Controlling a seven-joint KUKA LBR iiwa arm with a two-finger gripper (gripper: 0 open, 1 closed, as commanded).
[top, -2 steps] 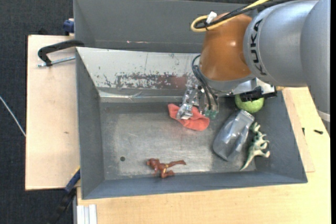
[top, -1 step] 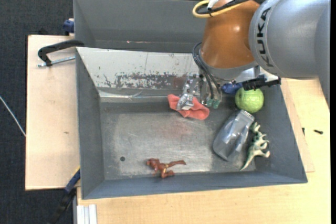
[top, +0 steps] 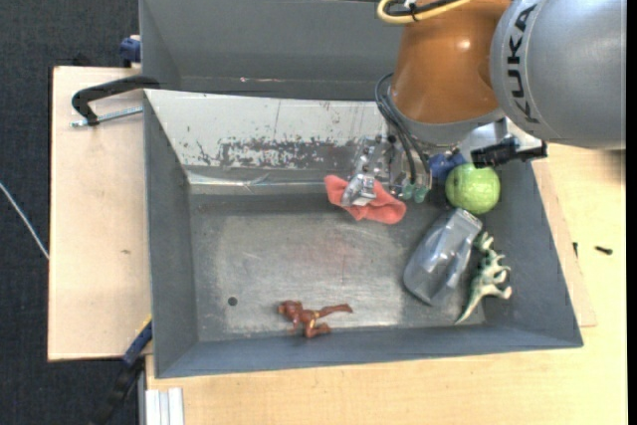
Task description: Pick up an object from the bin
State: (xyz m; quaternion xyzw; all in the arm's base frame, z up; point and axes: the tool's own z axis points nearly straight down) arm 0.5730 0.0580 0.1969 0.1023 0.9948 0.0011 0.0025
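**Down on the red scrap by the back wall, grip unproven**

At the left of the bin [top: 167, 244] the floor is bare. Towards the front wall lies a small brown toy dinosaur [top: 314, 317], well apart from me and of no concern.

Further right, near the foot of the back wall, lies a crumpled red piece [top: 381, 209], soft-looking, perhaps cloth or rubber. I, the gripper [top: 383, 182], sit right on its upper edge, and my own metalwork covers part of it. I cannot tell how far open my jaws are, nor whether any of the red piece is between them, so I claim no hold.

To my right a clear plastic container [top: 441, 259] lies on its side. Above it, just beside my wrist, is a green ball [top: 473, 189], and a pale toy dinosaur [top: 486, 281] lies against the right wall.

What could go wrong, as I judge it:
- The red piece looks limp, so I may pinch only a fold and it could slide free on the lift.
- The back wall is near, and a drift that way could scrape me along it.
- The green ball sits so near that a sideways move could knock it rolling into the container.
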